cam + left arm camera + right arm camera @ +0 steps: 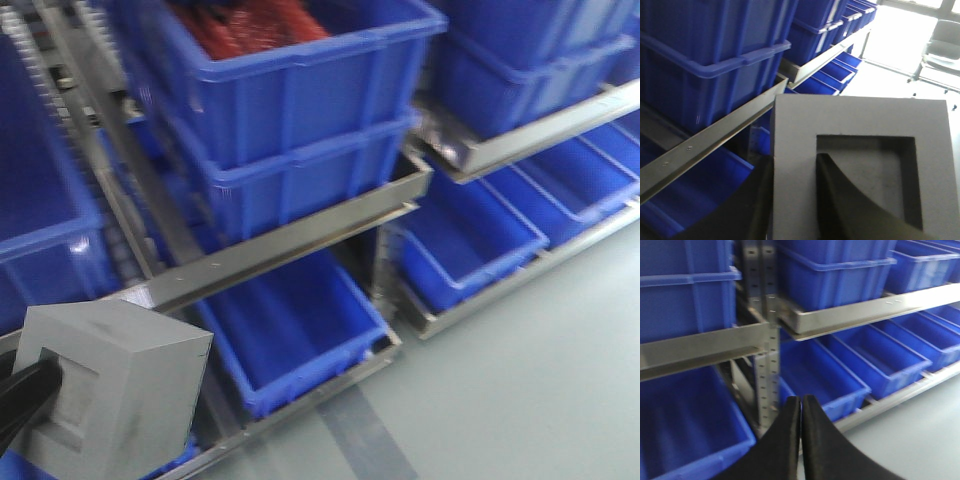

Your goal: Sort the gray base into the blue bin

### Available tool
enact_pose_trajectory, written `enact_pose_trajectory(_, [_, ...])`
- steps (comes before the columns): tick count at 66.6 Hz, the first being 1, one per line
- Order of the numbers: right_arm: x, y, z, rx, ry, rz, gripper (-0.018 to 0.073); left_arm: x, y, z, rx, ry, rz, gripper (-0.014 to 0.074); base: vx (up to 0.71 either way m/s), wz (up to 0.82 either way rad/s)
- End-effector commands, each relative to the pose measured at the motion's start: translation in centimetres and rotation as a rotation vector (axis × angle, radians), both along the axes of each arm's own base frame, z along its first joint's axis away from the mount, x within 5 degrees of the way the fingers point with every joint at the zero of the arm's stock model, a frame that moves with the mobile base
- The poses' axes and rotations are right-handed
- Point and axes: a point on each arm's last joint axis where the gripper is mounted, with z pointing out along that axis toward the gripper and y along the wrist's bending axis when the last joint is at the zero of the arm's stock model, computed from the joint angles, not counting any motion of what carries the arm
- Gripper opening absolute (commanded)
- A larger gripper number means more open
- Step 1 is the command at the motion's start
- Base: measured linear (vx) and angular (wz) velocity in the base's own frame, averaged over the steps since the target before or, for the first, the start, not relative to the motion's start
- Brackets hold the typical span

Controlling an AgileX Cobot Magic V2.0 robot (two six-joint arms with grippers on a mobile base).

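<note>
1. Gripping confirmed on the left gripper (792, 167): one dark finger sits inside the square recess and the other lies against the outer wall. Together they pinch that wall of the gray base (860, 150).
2. The recess face is turned toward the left wrist camera. In the front view the gray base (120, 385) hangs in the air at lower left, with a black finger (25, 395) entering its recessed side.
3. Right gripper (801, 400): fingers pressed together tip to tip, nothing between them.
4. Blue bin (300, 335) sits on the lowest rack level, just right of the block in the front view. The block is outside it, in front of the rack. Whether it overlaps the rim, cannot tell.
5. Steel shelf rail (290, 250) runs above that bin. Stacked blue crates (290, 120) rest on it, the top one holding red items (250, 25), blurred.
6. Perforated upright (771, 340) divides the rack bays, right wrist view.
7. Pale floor (530, 380) at right. A chair (942, 45) stands far off in bright light, left wrist view.
</note>
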Motion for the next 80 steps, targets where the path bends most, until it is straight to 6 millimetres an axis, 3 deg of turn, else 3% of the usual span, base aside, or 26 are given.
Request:
enact_pose_trajectory(1, [0.03,-0.01,0.6,-0.018,-0.083,-0.003,-0.0005,-0.03,-0.23,1.94,-0.08,-0.103,-0.022,-0.0007,0.21,0.77])
enact_pose_trajectory(39, [0.03,-0.02,0.58,-0.018,-0.08,-0.003,-0.0005,-0.03,-0.23,1.94,-0.08,-0.103,-0.022,-0.0007,0.18,0.73])
enact_pose_trajectory(80, [0.03,-0.02,0.58,-0.018,-0.08,-0.003,-0.0005,-0.03,-0.23,1.94,-0.08,-0.103,-0.022,-0.0007,0.15,0.18])
